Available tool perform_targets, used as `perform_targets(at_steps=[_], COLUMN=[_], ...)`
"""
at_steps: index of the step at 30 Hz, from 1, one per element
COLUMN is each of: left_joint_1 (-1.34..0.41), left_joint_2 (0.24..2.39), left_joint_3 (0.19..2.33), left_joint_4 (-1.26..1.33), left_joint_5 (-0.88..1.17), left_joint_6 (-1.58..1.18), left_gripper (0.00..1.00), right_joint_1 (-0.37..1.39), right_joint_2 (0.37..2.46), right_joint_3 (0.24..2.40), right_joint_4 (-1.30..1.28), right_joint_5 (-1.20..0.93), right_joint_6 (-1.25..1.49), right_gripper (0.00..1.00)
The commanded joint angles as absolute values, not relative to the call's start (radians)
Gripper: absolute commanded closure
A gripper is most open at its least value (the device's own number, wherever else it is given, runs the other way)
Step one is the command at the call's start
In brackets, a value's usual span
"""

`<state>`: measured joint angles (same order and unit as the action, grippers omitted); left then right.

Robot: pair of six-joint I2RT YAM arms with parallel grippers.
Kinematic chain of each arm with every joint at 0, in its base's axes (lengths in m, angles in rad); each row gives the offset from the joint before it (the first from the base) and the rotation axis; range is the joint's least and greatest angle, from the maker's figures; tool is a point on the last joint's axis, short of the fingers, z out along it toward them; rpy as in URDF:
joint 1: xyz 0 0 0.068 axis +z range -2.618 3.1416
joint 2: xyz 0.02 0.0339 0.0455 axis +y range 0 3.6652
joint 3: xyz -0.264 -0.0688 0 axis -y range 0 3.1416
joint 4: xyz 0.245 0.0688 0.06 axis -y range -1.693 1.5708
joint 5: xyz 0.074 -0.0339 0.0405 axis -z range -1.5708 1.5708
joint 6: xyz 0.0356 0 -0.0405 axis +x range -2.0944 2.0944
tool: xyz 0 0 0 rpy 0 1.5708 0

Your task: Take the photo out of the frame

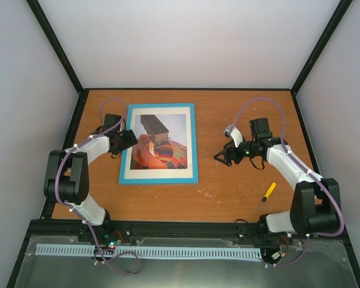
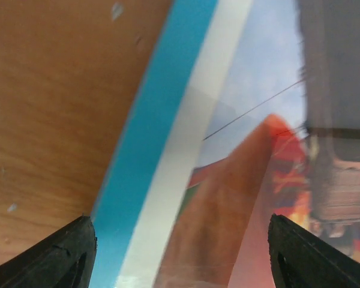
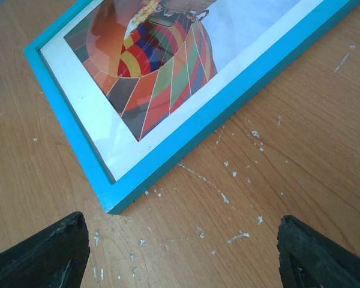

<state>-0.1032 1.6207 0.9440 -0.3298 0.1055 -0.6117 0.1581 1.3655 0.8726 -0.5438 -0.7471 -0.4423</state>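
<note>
On the table, left of centre, the photo lies face up inside the frame, w/ its white margin and the light-blue border showing all round. My left gripper is at the frame's left edge, jaws spread wide w/ nothing gripped. One fingertip is over bare wood, the other over the print, blue border btwn them; can't tell if they touch. My right gripper hangs just right of the frame, apart from it, jaws wide & empty; its cam sees a frame corner and scuffed wood. Yellow-handled screwdriver lies further right, well apart from the frame.
</note>
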Motion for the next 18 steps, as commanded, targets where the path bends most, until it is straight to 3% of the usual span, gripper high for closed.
perform_targets(at_steps=[1, 8, 15, 18], left_joint_1=[-0.078, -0.076, -0.098, -0.148], left_joint_2=[1.641, 1.676, 1.639, 1.637], left_joint_3=[0.903, 0.855, 0.793, 0.793], left_joint_4=[-0.286, -0.245, -0.145, -0.139], left_joint_5=[0.126, 0.099, 0.142, 0.111], left_joint_6=[-0.647, -0.622, -0.575, -0.561], left_gripper=[0.22, 0.25, 0.41, 0.43], right_joint_1=[0.166, 0.166, 0.166, 0.166], right_joint_2=[1.379, 1.381, 1.388, 1.418], right_joint_3=[0.889, 0.882, 0.885, 0.911], right_joint_4=[-0.548, -0.555, -0.519, -0.506], right_joint_5=[-0.759, -0.757, -0.716, -0.641], right_joint_6=[-0.421, -0.458, -0.400, -0.345], right_gripper=[0.16, 0.17, 0.22, 0.27])
